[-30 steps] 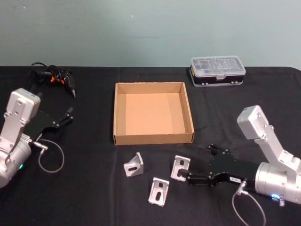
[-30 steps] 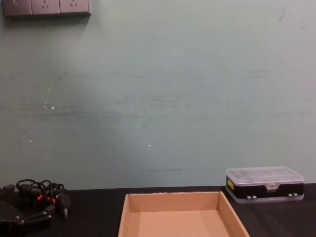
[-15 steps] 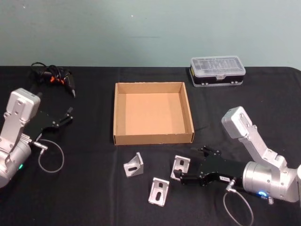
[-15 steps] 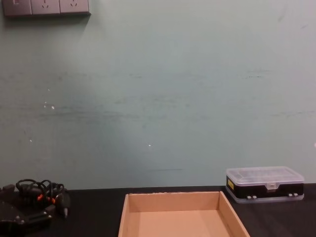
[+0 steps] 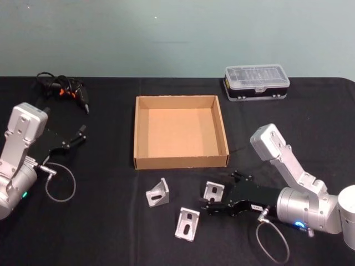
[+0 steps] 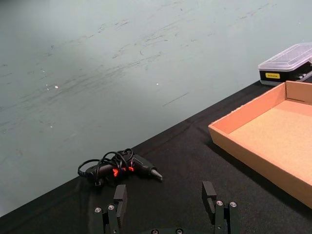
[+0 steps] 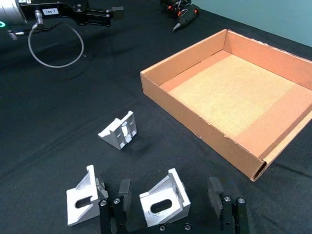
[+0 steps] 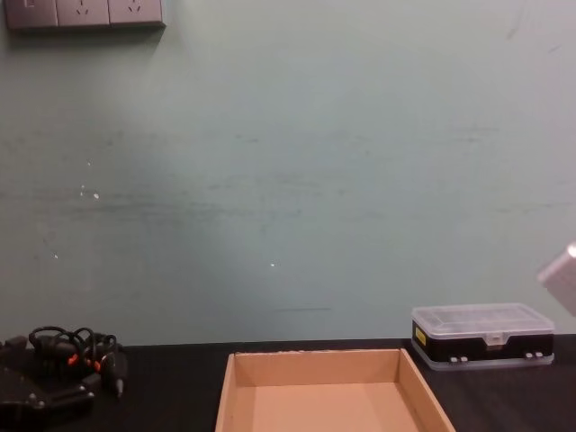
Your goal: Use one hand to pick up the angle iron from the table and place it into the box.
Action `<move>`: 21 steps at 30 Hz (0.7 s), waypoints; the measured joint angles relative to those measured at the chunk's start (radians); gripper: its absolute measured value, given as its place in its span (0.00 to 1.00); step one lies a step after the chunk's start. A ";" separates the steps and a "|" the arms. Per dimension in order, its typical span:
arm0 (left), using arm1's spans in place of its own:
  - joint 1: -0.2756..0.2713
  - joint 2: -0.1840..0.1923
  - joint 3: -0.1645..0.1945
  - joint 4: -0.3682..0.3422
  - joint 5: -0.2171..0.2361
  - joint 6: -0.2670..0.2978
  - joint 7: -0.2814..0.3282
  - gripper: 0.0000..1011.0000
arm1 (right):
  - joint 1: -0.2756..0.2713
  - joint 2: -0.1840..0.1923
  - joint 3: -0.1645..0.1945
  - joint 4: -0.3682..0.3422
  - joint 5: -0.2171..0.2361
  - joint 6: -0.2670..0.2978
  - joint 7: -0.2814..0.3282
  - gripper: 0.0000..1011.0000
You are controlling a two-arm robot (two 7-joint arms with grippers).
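Note:
Three silver angle irons lie on the black table (image 5: 105,233) in front of the tan box (image 5: 180,162): one on the left (image 5: 158,193), one nearest me (image 5: 187,224), one on the right (image 5: 212,192). My right gripper (image 5: 209,200) is low at the right one. In the right wrist view that angle iron (image 7: 163,201) stands between the open fingers (image 7: 124,191) of my right gripper (image 7: 169,194), untouched. The other two show beside it (image 7: 119,131) (image 7: 84,201). The box (image 7: 234,92) is empty. My left gripper (image 5: 80,136) rests open at the table's left.
A clear-lidded black plastic case (image 5: 256,83) stands at the back right. A black and orange tool with a coiled cord (image 5: 64,91) lies at the back left. The left gripper's grey cable loop (image 5: 60,185) lies on the table.
My right arm has slid left along the table, so its open fingers now straddle the right angle iron. The left arm has not moved.

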 joint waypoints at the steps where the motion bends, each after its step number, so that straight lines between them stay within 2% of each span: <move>1: 0.000 0.000 0.000 0.000 0.000 0.000 0.000 1.00 | 0.001 -0.001 -0.001 0.001 -0.002 0.001 -0.001 0.99; 21: 0.000 0.000 0.000 0.000 0.000 0.000 0.000 1.00 | 0.005 -0.022 0.001 0.010 -0.032 0.005 -0.012 0.99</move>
